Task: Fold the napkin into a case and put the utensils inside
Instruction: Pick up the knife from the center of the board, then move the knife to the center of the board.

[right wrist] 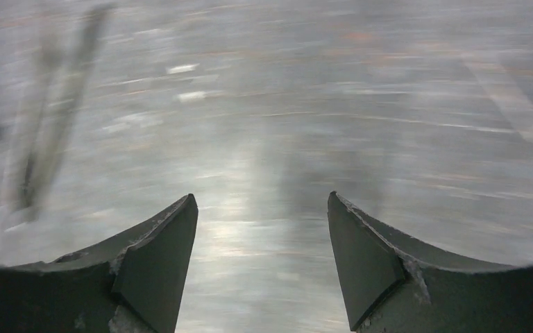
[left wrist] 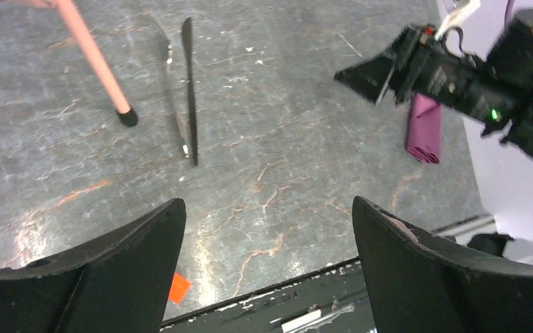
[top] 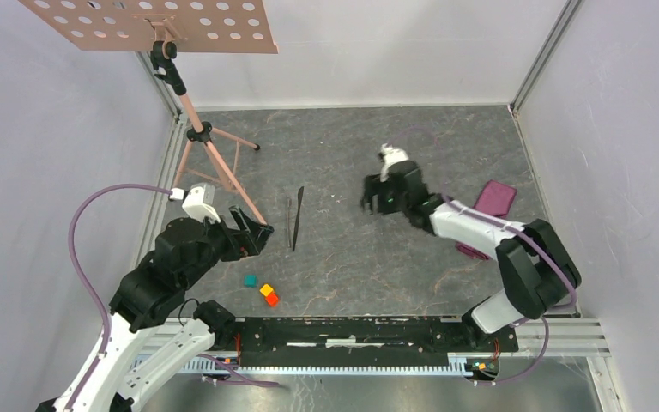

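Napkin [top: 495, 197] lies well right of the right gripper [top: 369, 202], jaws spread

Top camera looks steeply down from above the near edge over the whole desk [top: 343, 163]. Wrist cameras sit low and close; the left shares the utensils [top: 294, 219] with it.

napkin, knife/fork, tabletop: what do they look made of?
Napkin: soft cloth, plum, slight sheen, rounded fold edges.
Knife and fork: dark, slim, mostly matte; coated metal or plastic, can't tell.
Table: grey, marble-look veined surface with glare; stone or laminate, unclear.
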`<state>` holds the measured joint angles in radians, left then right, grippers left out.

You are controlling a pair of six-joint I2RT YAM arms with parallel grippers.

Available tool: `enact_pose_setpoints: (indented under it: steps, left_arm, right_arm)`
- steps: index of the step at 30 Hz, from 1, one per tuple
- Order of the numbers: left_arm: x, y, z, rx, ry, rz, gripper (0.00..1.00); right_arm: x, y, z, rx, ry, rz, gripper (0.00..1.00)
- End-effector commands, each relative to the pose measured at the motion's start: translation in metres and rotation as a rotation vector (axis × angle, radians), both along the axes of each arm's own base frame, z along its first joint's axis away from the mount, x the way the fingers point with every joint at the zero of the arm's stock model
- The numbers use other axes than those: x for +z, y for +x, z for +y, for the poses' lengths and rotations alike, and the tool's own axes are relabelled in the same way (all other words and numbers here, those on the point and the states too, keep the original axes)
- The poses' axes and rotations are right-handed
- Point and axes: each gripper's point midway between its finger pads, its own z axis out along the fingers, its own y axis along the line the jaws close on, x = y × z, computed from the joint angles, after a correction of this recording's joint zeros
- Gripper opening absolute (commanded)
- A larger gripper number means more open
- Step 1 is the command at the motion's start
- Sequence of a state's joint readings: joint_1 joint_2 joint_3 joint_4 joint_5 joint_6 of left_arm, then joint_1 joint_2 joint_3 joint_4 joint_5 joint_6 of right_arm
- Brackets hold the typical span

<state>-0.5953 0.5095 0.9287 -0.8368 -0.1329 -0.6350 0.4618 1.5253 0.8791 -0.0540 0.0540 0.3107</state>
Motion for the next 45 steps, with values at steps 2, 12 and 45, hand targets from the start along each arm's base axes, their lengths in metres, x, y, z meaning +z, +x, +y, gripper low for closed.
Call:
enact_pose_setpoints:
  steps: [2, 12, 45]
  left_arm:
    - [-0.019, 0.003, 0.02, 0.171, -0.029, 0.075, 0.96]
    - [-0.007, -0.013, 0.023, 0.138, -0.075, 0.041, 0.96]
    - [0.013, -0.022, 0.038, 0.141, -0.045, -0.033, 0.96]
  right_arm:
    - [0.027, -0.046, 0.154, 0.176, 0.39, -0.006, 0.75]
    - [-0.012, -0.039, 0.245, 0.193, 0.199, 0.027, 0.54]
    - [-0.097, -0.079, 0.185, 0.518, -0.337, 0.263, 0.29]
